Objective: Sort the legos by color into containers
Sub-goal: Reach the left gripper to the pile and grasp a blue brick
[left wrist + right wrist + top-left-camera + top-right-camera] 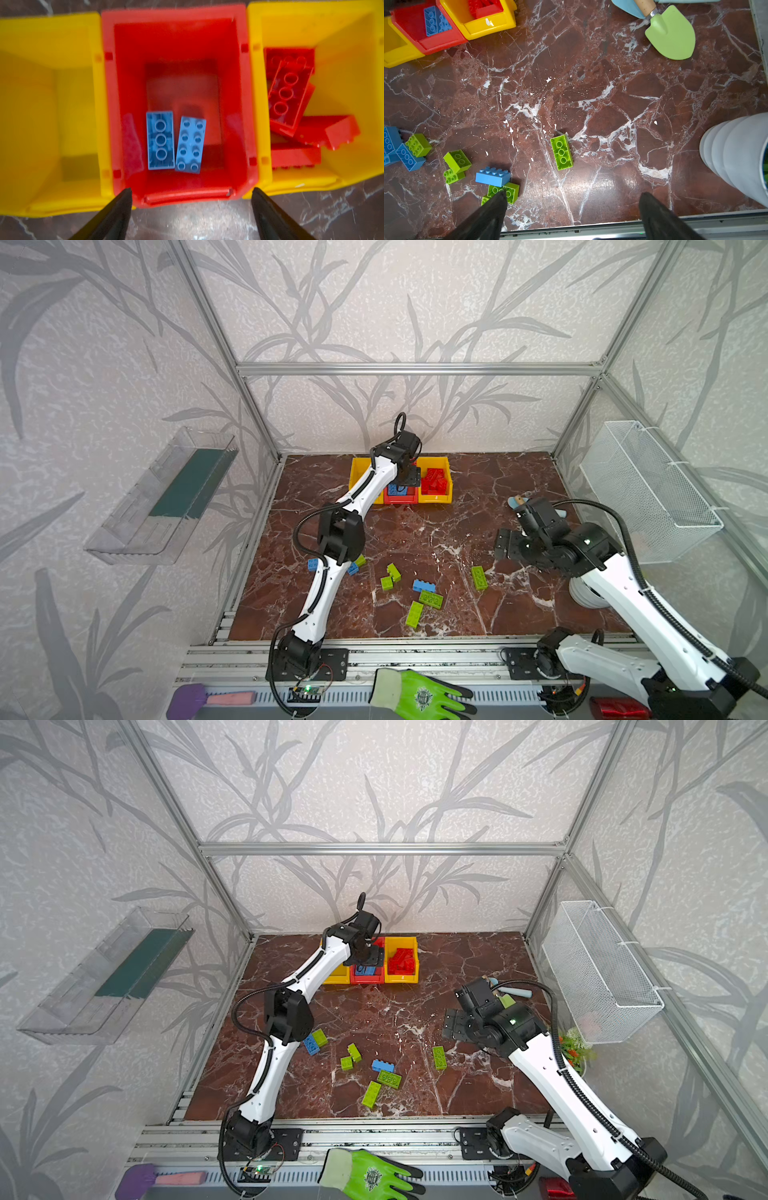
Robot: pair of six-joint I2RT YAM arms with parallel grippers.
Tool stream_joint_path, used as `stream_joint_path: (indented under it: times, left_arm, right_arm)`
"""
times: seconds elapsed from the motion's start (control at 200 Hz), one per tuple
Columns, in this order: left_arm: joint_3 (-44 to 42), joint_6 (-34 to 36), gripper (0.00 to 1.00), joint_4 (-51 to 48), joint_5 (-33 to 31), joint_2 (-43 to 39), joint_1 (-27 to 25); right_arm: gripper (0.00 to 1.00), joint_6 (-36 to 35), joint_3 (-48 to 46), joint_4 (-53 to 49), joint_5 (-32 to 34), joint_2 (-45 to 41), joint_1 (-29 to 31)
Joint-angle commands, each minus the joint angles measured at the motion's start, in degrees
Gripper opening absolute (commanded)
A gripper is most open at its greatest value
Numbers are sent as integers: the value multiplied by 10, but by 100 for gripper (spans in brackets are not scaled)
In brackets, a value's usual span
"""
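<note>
1. My left end effector point(191, 190) hangs over the red bin point(178, 12), the middle one of three joined containers at the far edge of the table point(457, 497). Its jaws stand wide with nothing between them.
2. Two blue bricks point(160, 140) lie side by side on that bin's floor, one hollow side up and its neighbour studs up.
3. In both top views the right yellow bin point(311, 12) holds a heap of red bricks point(291, 93). The left yellow bin point(49, 27) adjoins the red bin's other side.
4. My right end effector point(573, 193) hovers above the table's right half, jaws wide, gripping nothing.
5. Loose legos lie on the near table. Several green bricks point(478, 576) are scattered there, and a loose blue brick point(424, 585) touches one of them. More blue pieces point(313, 564) sit by my left arm's elbow.
6. A green trowel point(671, 35) lies toward the far right.
</note>
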Motion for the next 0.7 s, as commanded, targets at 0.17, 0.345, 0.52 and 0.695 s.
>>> stream_joint_path:
  times: [0.17, 0.345, 0.52, 0.695]
  left_arm:
    - [-348, -44, 90, 116, 120, -249, -7]
    - [-421, -40, 90, 83, 89, -317, -43]
    - [-502, -100, 90, 87, 31, -396, -119]
    - [-555, -191, 90, 86, -15, -432, -215]
  right_arm:
    - [99, 52, -15, -56, 18, -26, 32]
    - [99, 31, -26, -61, -4, -18, 40]
    - [99, -19, -14, -44, -29, -6, 40]
    - [99, -49, -37, -58, -70, -51, 40]
